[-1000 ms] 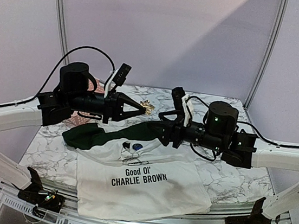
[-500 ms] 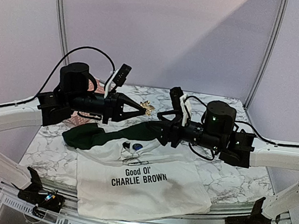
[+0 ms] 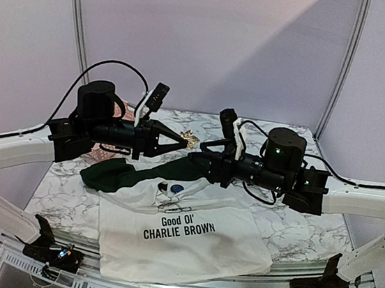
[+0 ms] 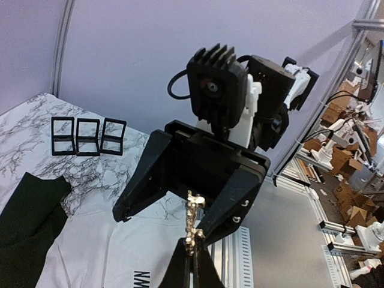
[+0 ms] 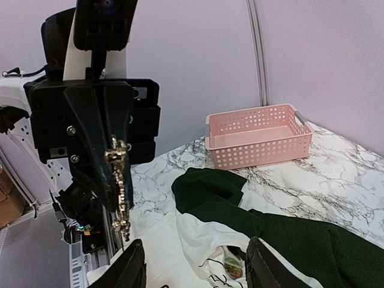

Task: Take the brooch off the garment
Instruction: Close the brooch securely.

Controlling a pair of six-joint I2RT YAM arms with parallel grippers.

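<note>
Top external view. Left end effector (image 3: 181, 141): clenched on the gold brooch (image 3: 191, 139), which is held in the air above the bench (image 3: 308, 232). Right end effector (image 3: 200, 152): jaws apart, facing the brooch, close by. Garment (image 3: 180, 248): lying on the near bench, print up. Pink basket (image 5: 258, 141): far left.

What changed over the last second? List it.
The right gripper moved left, toward the left gripper; its open jaws are now just short of the gold brooch. Unchanged: the left gripper stays shut on the brooch, and the T-shirt lies as before.
</note>
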